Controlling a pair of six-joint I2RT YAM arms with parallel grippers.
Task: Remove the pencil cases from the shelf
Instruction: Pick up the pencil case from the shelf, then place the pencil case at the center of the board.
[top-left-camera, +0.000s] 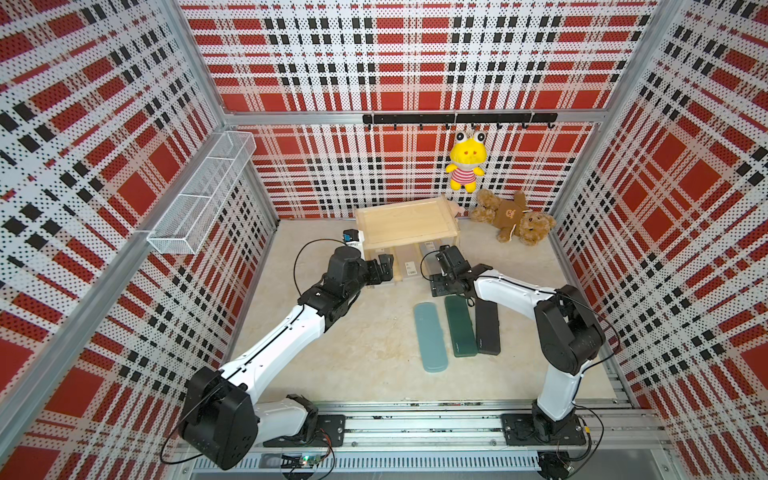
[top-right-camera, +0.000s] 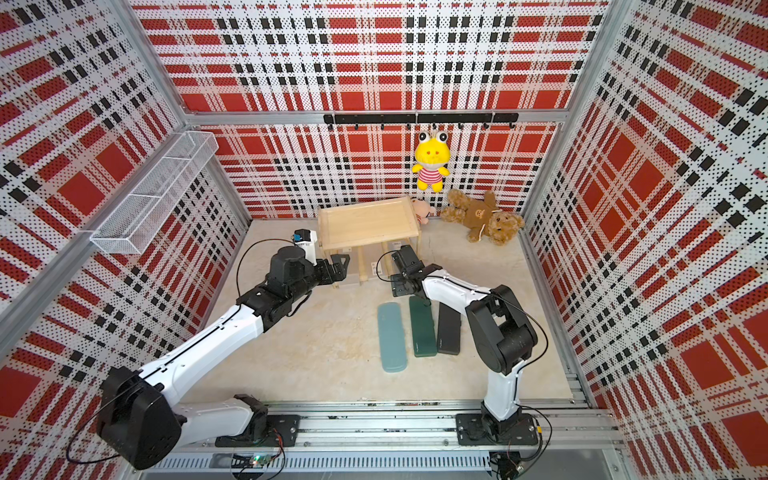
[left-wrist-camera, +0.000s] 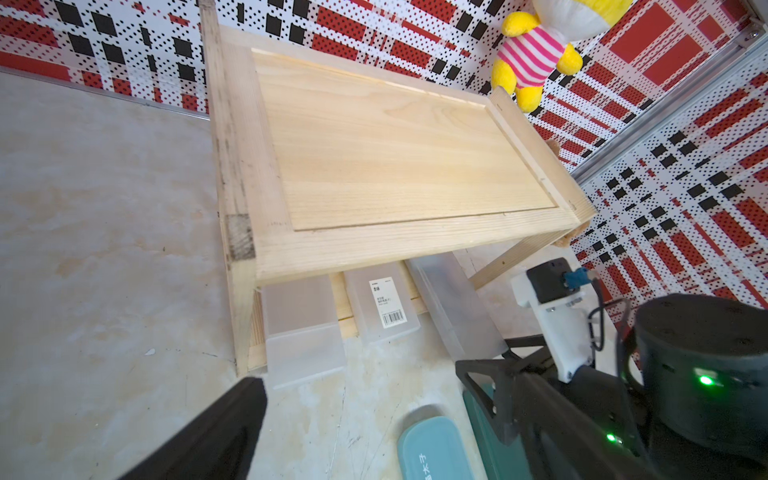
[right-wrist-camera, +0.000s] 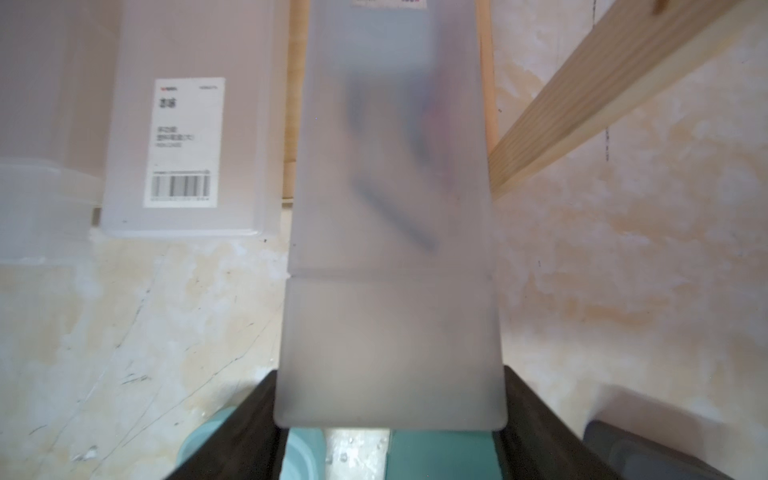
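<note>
I see red plaid walls (top-left-camera: 415, 62) all round | beige tabletop (top-left-camera: 365, 332) | wooden shelf (top-left-camera: 405, 226) at back | teal case (top-left-camera: 431, 336), green case (top-left-camera: 460, 326), black case (top-left-camera: 487, 326) side by side on tabletop | labelled frosted case (left-wrist-camera: 380, 307), plain frosted case (left-wrist-camera: 301, 324) on lower board | right gripper (right-wrist-camera: 390, 378) clamped on third frosted case (right-wrist-camera: 390, 249), far end under the shelf | left gripper (left-wrist-camera: 357, 374) spread wide, empty

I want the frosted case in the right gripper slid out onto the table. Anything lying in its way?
Yes. The light teal case and the dark green case lie on the table just below the right gripper, in front of the shelf. Pulled straight back, the frosted case would likely pass over or land on them.
</note>
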